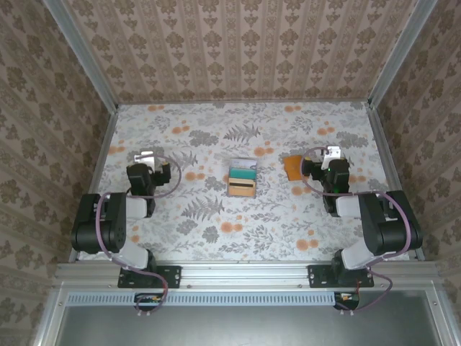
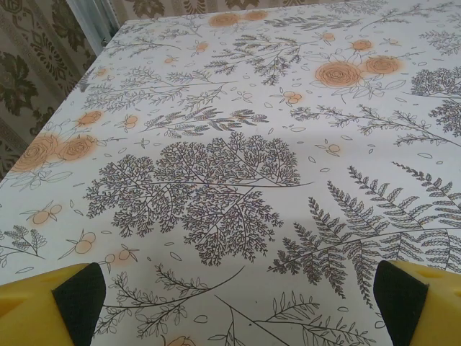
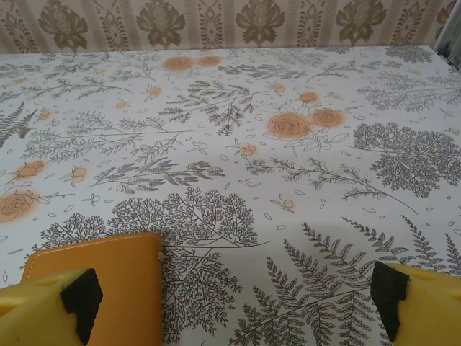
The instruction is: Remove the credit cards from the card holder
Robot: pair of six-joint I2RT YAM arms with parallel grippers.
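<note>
I'm holding the left gripper and right gripper spread wide and empty. An orange leather piece is lying just beside the right gripper's left fingertip, and the credit cards are sitting well apart from it.

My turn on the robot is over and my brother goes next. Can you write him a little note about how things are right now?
Left claw: open, holding nothing, above the table.
Right claw: open, holding nothing; an orange leather piece lies flat on the table by its left finger.
Credit cards: teal, orange-tan and pale ones lie together mid-table, apart from that piece.
Done: unclear how many cards are out.
Left: check whether the holder hides any cards; the pictures cannot tell.
</note>
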